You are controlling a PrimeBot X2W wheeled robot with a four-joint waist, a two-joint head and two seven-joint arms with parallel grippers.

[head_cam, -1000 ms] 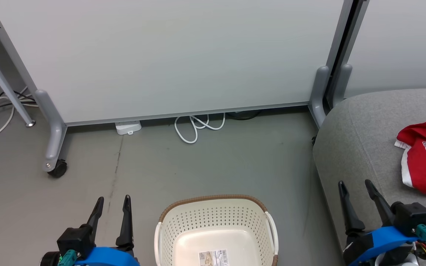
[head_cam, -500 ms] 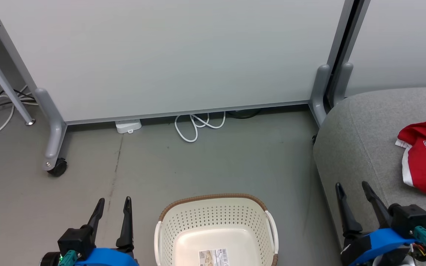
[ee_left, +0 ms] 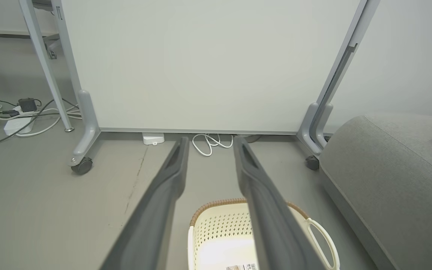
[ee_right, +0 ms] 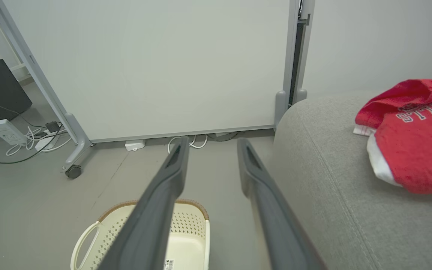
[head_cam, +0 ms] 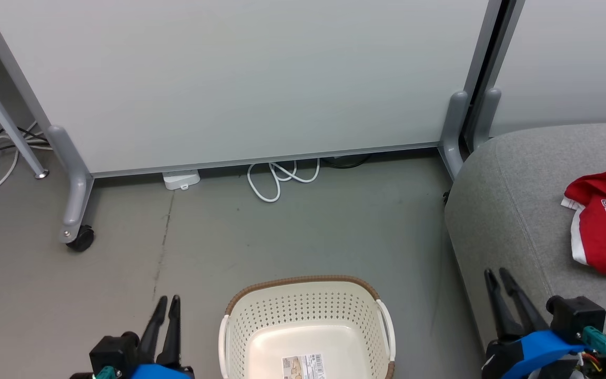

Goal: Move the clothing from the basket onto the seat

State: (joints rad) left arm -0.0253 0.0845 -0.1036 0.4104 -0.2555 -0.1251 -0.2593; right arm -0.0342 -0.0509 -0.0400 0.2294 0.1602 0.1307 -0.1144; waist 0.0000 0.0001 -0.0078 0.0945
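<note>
The soft bright-red fabric garment (head_cam: 605, 237) with white trim and white block lettering lies on the large grey woven-fabric couch seat (head_cam: 513, 210). It is well apart from the cream perforated plastic basket (head_cam: 303, 280) with a brown woven-look rim, which stands on the grey floor (head_cam: 282, 237) and shows a barcode sticker (head_cam: 303, 366) on its inner bottom. The left gripper (head_cam: 169, 300) hovers over the floor just left of the basket and the right gripper (head_cam: 495, 272) over the seat's near edge, each empty with its fingers a narrow gap apart.
</note>
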